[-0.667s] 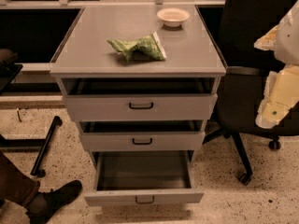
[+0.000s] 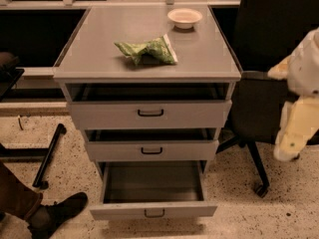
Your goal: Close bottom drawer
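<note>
Looks down steeply from in front of the grey metal three-drawer bench [image 2: 94, 54], close, facing its drawer fronts; catches the cream robot hand [image 2: 291, 143] at right edge, mid-height.

the table [image 2: 99, 44] and its bottom drawer [image 2: 124, 211] look like grey painted metal, matt and smooth, with a faint sheen on top. the bag [image 2: 147, 50] is crinkled green plastic or foil. the bowl [image 2: 185, 17] is pale and smooth. the floor [image 2: 279, 213] is speckled stone. the gripper [image 2: 291, 143], at the right edge by the dark matt chair [image 2: 254, 103], looks like smooth cream plastic.
</note>
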{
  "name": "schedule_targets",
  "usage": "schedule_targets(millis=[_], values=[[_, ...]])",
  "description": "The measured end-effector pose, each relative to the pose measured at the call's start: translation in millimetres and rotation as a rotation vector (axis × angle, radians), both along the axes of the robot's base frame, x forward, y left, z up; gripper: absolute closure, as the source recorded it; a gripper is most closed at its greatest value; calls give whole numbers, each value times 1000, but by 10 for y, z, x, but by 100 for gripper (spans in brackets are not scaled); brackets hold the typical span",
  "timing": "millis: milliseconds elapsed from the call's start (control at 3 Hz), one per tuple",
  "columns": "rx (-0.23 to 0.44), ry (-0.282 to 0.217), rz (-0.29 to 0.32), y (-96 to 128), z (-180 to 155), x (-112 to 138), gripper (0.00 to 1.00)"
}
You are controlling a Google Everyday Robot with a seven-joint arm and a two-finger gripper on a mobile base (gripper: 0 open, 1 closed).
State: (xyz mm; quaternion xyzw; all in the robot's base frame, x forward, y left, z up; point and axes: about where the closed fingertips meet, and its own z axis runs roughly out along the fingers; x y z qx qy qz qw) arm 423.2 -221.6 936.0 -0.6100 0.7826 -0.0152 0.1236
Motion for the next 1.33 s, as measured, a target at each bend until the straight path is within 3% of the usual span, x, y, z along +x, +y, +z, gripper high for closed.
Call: schedule_targets(millis=[333,667,1000,1333], values=[[9,125,12,-66,-539,-231,0],[9,125,12,-66,-539,-231,0],[34,134,7,-16,-756,-247,0],[112,172,57,198,-1398,-357,0]])
